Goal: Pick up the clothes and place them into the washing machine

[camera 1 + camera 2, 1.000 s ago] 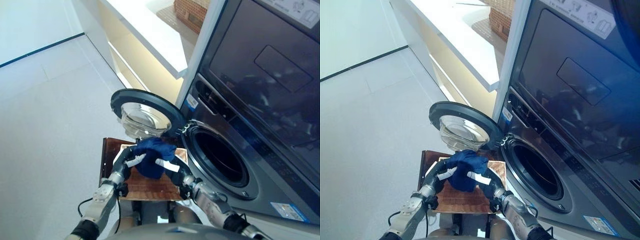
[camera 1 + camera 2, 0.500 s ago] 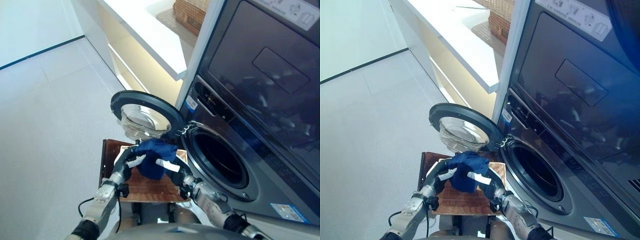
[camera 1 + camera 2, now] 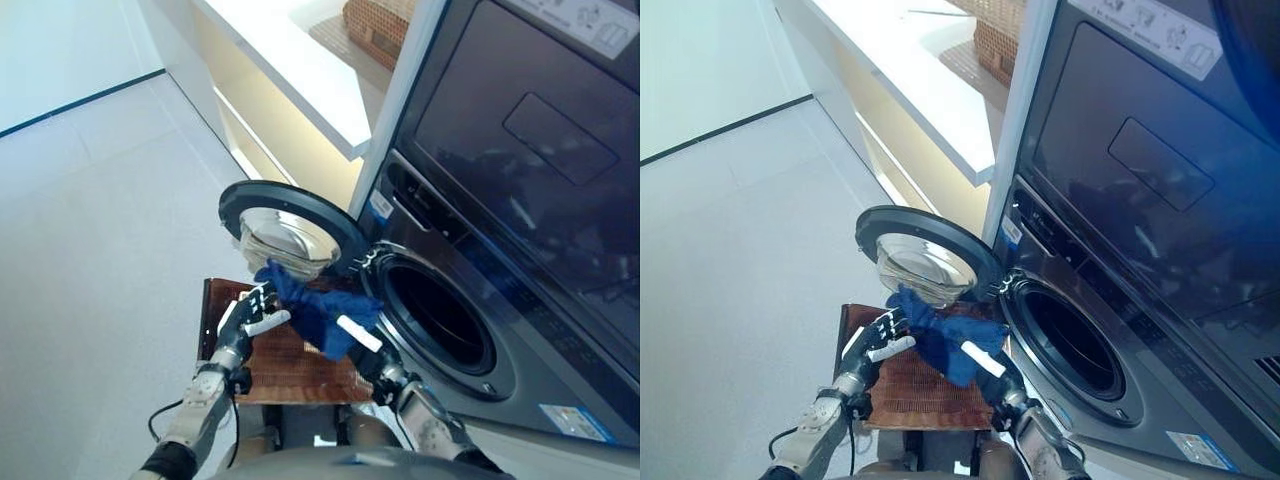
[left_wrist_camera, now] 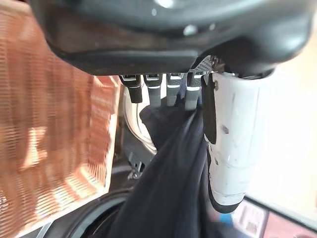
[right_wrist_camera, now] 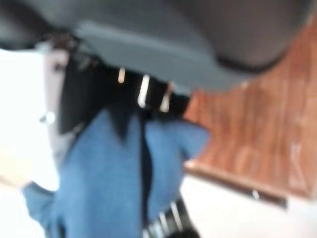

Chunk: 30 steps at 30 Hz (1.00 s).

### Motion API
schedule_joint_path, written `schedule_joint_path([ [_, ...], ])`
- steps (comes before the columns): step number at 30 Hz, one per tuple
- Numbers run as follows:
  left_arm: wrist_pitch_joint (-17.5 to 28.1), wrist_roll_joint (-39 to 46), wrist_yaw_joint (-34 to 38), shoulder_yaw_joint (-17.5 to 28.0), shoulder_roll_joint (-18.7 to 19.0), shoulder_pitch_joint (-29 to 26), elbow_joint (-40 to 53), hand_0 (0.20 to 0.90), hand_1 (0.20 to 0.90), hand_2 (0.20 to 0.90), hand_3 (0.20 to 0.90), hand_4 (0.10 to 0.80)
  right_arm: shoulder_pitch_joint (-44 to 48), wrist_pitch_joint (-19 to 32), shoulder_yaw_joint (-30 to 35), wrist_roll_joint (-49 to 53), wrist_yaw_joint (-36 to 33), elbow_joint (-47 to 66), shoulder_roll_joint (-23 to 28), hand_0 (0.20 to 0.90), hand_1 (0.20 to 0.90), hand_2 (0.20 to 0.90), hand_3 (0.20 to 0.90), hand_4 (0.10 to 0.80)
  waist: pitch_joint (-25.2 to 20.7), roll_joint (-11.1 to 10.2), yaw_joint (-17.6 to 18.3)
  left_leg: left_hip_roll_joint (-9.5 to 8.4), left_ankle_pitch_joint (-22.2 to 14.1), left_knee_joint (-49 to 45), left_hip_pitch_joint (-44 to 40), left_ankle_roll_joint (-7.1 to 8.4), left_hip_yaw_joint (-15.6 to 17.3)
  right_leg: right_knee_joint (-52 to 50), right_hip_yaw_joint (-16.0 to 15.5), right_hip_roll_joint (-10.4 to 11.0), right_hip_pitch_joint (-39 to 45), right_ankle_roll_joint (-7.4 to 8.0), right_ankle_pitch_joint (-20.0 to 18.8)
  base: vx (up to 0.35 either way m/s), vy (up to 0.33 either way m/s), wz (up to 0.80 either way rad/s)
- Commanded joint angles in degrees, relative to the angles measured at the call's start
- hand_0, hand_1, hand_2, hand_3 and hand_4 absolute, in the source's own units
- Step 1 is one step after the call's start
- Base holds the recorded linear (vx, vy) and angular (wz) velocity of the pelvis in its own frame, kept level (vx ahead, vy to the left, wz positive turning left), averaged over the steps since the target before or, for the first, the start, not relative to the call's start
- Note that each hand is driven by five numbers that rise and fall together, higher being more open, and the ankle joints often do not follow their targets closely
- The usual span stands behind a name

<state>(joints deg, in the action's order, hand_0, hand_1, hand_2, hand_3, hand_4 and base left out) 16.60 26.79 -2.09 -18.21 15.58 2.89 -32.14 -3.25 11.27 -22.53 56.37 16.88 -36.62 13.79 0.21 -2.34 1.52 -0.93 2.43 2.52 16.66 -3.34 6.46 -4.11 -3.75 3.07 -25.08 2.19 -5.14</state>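
Now the blue cloth (image 3: 318, 308) is hanging in the air between the two hands, above the woven basket (image 3: 285, 368) and just left of the washing machine's round opening (image 3: 436, 318). The right hand (image 3: 365, 352) is holding the bigger bunch of the cloth, with its fingers and white thumb curled round it. This hand is sitting close to the left edge of the opening. The cloth is stretching out from there toward the far left, up to the left hand (image 3: 245, 318). The left hand's fingers are looking straight and spread, and the far end of the cloth is lying across the fingertips (image 4: 168, 91), beside the white thumb. I cannot see the left hand pinching the cloth.

The washing machine (image 3: 1110, 250) is standing on the right, dark and shiny. Its round door (image 3: 290, 222) is swinging wide open to the left, just past the far tip of the cloth. The basket is sitting on a brown stand, under both hands. Far off, a white counter (image 3: 910, 70) is holding another woven basket (image 3: 1002, 35).
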Motion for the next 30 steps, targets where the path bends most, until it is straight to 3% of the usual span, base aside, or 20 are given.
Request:
schedule_joint_path([
  [1, 5.7, 1.87, -0.39, 3.88, -0.64, -2.45, 2.27, 0.9, 0.9, 0.9, 0.9, 0.8, -0.54, 4.24, 1.9, 2.22, 1.77, 3.36, -1.22, 0.2, 0.2, 0.2, 0.2, 0.3, -0.29, -1.73, 0.58, -1.74, -2.02, -3.37, 4.5, 1.49, -1.25, 0.85, -0.4, -0.25, 0.89, 0.5, 2.13, 0.0, 0.0, 0.0],
  [11, 7.22, 4.87, 0.34, 8.46, -0.92, -1.49, 3.96, 0.9, 0.9, 0.9, 0.9, 0.8, -1.2, 5.58, 10.77, 6.35, 0.19, -4.02, -2.45, 0.2, 0.2, 0.2, 0.2, 0.3, 0.79, -1.45, 1.02, -1.72, -2.01, -4.23, 6.14, 1.48, -1.16, 0.21, -0.35, -0.22, -0.78, 0.25, 1.98, 0.0, 0.0, 0.0],
  [21, 7.72, 6.89, 0.39, 10.14, -1.59, -1.83, 3.41, 0.9, 0.9, 0.9, 0.9, 0.8, -1.9, 4.16, 16.23, 17.41, 3.09, -8.42, -5.73, 0.2, 0.2, 0.2, 0.2, 0.3, 1.24, -1.22, 1.52, -1.67, -2.14, -4.92, 7.01, 1.47, -0.89, -0.29, -0.07, -0.3, -1.53, 0.19, 2.02, 0.0, 0.002, 0.0],
  [30, 8.39, 8.66, 1.18, 9.82, -1.91, -2.02, 3.47, 0.9, 0.9, 0.9, 0.9, 0.8, 1.0, 6.99, 23.84, 26.62, 1.71, -11.48, -8.77, 0.2, 0.2, 0.2, 0.2, 0.3, 1.92, -0.74, 1.52, -1.76, -2.52, -5.18, 7.23, 1.36, -0.75, -0.58, -0.12, -0.33, -1.95, 0.13, 2.04, 0.0, 0.0, 0.0],
])
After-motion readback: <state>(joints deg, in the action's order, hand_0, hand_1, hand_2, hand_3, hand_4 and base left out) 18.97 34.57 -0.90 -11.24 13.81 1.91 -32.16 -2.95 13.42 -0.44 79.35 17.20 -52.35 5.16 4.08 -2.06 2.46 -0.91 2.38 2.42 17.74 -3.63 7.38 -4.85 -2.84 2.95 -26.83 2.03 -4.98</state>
